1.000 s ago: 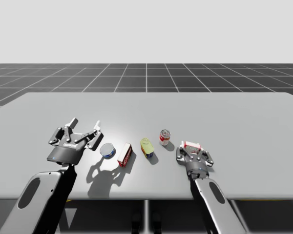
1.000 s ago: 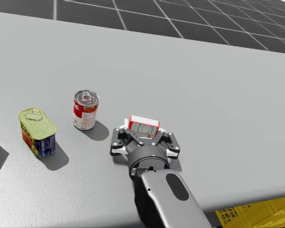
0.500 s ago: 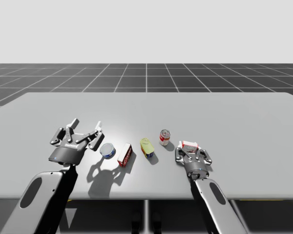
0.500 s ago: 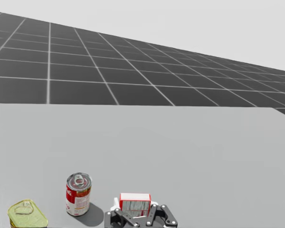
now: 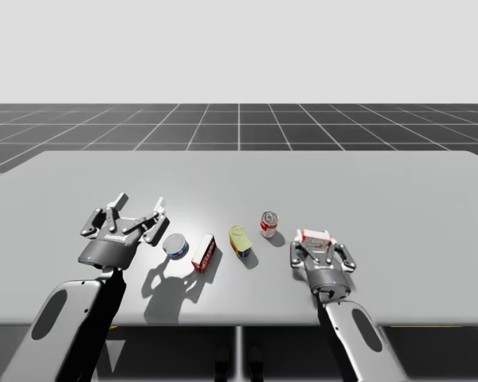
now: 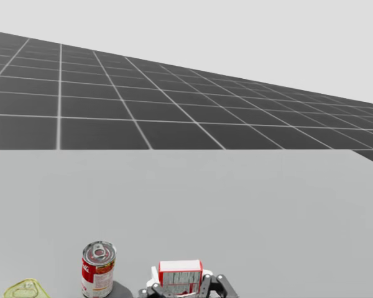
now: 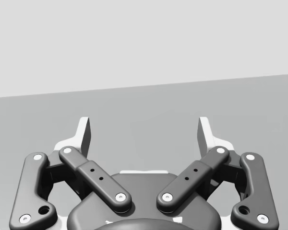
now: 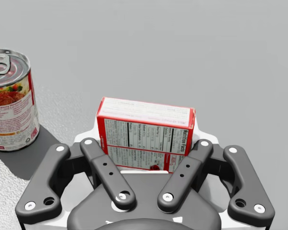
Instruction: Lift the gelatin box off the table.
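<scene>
Red gelatin box (image 5: 312,236): lower right, upright.
Right gripper (image 8: 146,141): clamped across its sides, to lift.
Left gripper (image 7: 144,132): apart, idle.

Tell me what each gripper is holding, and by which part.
My right gripper is shut on the gelatin box, clamping its two narrow side faces near the lower end. My left gripper is open and holds nothing.

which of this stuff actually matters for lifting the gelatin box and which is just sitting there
For the job: gelatin box, red and white, gripped on both sides by my right claw.

Lying about: red-and-white round can, yellow-topped tin, red box, blue flat can, and my left claw, open and holding nothing.
</scene>
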`<state>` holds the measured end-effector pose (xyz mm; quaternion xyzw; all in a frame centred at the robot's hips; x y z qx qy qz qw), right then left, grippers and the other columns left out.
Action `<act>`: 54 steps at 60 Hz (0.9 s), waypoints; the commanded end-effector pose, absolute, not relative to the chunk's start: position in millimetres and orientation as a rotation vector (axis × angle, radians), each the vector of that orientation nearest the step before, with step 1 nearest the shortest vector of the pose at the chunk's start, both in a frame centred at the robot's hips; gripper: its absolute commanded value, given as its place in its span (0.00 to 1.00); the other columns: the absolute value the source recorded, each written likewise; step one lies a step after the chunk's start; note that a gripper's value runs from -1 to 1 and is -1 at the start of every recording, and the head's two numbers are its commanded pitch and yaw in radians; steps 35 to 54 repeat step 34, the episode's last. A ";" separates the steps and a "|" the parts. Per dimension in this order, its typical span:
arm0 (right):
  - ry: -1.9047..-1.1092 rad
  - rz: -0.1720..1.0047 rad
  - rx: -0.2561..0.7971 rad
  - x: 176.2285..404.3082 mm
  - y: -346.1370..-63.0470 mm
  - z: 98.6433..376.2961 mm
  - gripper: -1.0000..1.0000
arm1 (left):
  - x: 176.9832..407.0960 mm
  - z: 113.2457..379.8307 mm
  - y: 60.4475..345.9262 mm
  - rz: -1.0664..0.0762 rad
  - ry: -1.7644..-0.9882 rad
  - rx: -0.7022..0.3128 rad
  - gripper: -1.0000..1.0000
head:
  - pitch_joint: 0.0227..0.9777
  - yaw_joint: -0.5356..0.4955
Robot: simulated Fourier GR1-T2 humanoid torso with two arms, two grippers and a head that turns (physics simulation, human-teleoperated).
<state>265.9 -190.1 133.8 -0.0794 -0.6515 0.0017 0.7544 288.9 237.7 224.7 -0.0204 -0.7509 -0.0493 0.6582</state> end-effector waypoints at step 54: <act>-1.787 -0.061 -0.317 263.7 -198.7 285.4 1.00 | 287.9 231.1 243.9 -0.079 -1.720 -0.061 0.00 | 0.44 0.12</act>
